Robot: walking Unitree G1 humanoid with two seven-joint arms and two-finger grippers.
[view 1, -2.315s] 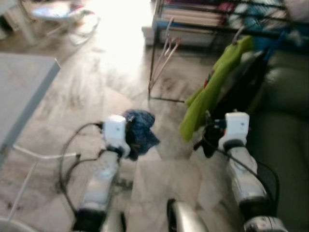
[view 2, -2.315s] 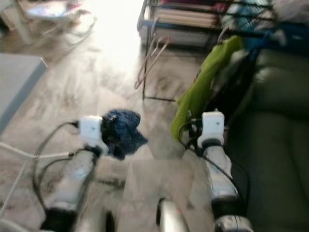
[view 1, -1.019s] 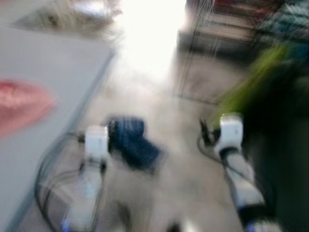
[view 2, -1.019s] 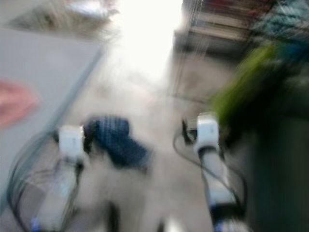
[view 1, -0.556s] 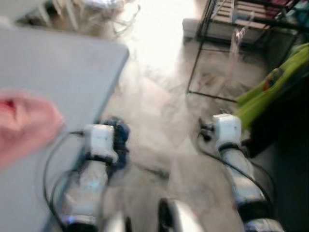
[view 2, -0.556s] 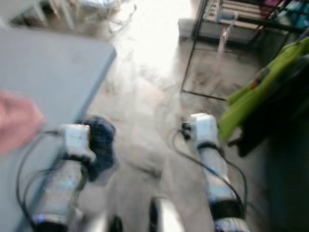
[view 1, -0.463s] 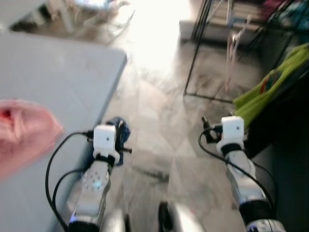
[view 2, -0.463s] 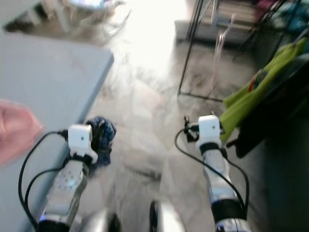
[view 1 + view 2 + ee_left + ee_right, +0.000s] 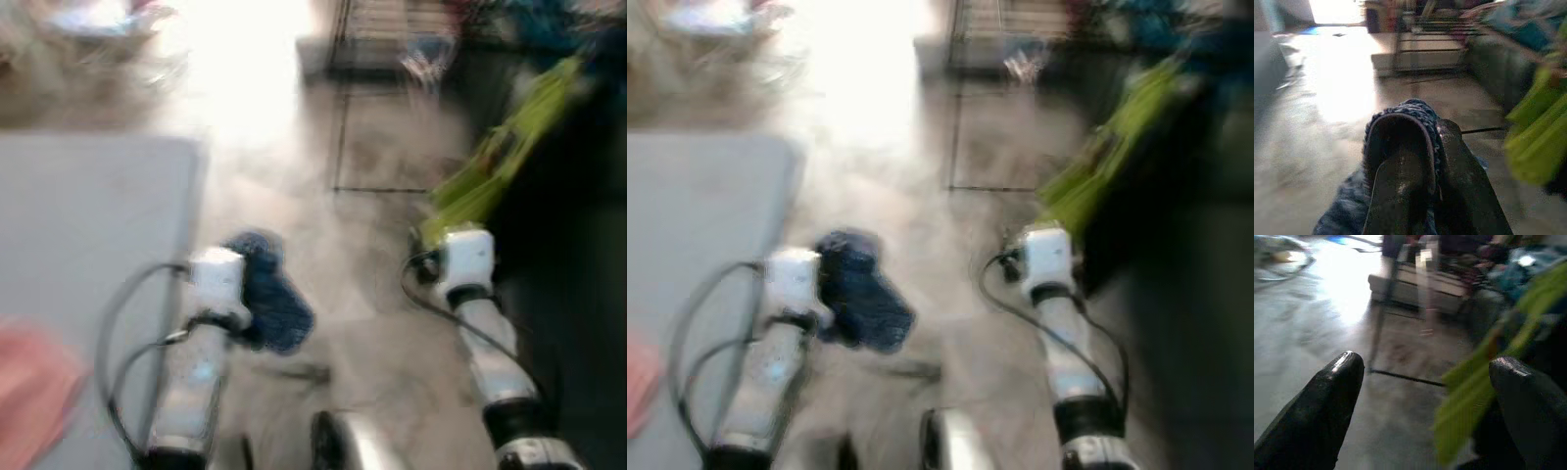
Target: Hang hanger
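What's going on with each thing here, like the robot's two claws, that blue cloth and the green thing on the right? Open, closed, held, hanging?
Left gripper: shut on the dark blue knitted cloth.
Dark blue knitted cloth: clamped between the left fingers, drooping above the floor.
Right gripper: open, fingers wide apart, holding nothing.
Lime-green garment: hanging beside the right gripper.
Black metal rack: standing upright on the floor, blurred.
Grey table: flat on the robot's left.

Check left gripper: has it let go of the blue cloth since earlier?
No. The left gripper stays shut on the blue cloth; the shift against the grey table is camera motion.
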